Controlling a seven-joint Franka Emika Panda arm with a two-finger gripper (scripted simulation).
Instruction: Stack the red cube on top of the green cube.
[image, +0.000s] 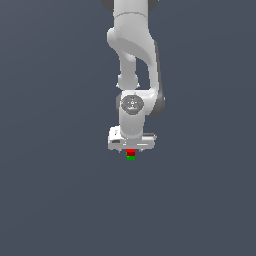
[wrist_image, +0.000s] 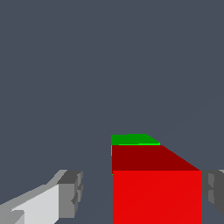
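Your arm (image: 134, 60) hangs straight down over the flat grey bench (image: 55, 200), with the white hand (image: 131, 150) low over the two cubes. In the exterior view the red cube (image: 131, 152) sits directly above the green cube (image: 131, 158), the two bands of colour touching and lined up, just under the hand.

From the wrist view, the red cube (wrist_image: 156, 192) sits between the fingers (wrist_image: 70, 194), and only a sliver of the green cube (wrist_image: 131, 139) shows beyond it. One finger stands clearly apart from the red cube with bench showing between; the other is at or very near the cube's opposite face, and you cannot tell whether it touches. So the hand reads as spread, or at least not pinching from both sides.

By my judgement the stacking itself looks done: red rests on green. What is left for you is to lift the hand straight up and clear without nudging the red cube, then confirm the stack stands on its own.
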